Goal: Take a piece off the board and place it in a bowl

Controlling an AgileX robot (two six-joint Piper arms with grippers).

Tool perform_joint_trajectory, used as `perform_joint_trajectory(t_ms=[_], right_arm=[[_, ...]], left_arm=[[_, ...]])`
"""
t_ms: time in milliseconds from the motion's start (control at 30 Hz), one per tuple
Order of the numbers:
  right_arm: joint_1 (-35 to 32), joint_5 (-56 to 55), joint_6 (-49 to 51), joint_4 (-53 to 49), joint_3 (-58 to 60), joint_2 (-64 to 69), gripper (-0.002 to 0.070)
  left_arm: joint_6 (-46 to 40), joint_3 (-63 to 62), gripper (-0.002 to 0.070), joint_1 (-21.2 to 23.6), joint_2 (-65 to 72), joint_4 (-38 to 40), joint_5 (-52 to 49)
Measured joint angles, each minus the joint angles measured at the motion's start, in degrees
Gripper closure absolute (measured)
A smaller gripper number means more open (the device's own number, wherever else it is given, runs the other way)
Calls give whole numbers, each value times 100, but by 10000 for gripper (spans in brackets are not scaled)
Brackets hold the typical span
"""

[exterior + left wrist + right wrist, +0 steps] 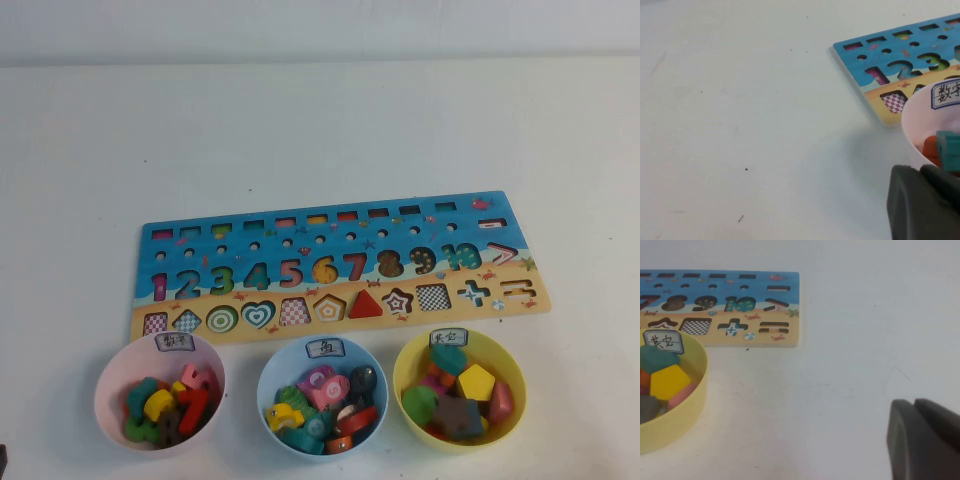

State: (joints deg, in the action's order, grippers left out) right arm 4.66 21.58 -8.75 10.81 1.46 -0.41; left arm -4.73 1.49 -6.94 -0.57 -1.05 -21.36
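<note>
Desk (320, 120): white, wide and plain; it carries the board and three bowls in a row along the near side.
Board (340, 265): long rectangle, blue above and sandy below, lying flat mid-desk and slightly skewed, its left end nearer the robot than its right; coloured numbers 1 to 10 run across the middle, and a row of shape slots runs along the sandy strip.
Pink bowl (160, 390): nearest the board's left end, its labelled rim just in front of the board edge; holds number pieces, red, yellow and green among them.
Light blue bowl (322, 396): the middle of the three, holding mixed small pieces.
Yellow bowl (459, 388): on the right, white label on its far rim, just in front of the board's right part; holds shape blocks, a yellow pentagon block (476, 381) on top.
Red triangle piece (365, 303): seated flat in its slot on the board's sandy strip, between the pentagon slot and the star slot, apart from the yellow bowl.
Left gripper (925, 205): low beside the pink bowl's near rim, left of the board; the jaws are shut on nothing.
Right gripper (925, 440): low over bare desk, right of the yellow bowl and well clear of the board; jaws shut on nothing too.
</note>
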Motion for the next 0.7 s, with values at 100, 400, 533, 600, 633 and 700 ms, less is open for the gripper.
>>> perform_joint_trajectory(t_ms=[100,400,533,600,633,700], right_arm=[[0,0,0,0,0,0,694],[0,0,0,0,0,0,694],[0,0,0,0,0,0,694],[0,0,0,0,0,0,694],[0,0,0,0,0,0,694],[0,0,0,0,0,0,694]], left_arm=[[0,0,675,0,0,0,11],[0,0,676,0,0,0,21],[0,0,676,0,0,20,33],[0,0,676,0,0,23,41],[0,0,676,0,0,33,41],[0,0,676,0,0,36,41]])
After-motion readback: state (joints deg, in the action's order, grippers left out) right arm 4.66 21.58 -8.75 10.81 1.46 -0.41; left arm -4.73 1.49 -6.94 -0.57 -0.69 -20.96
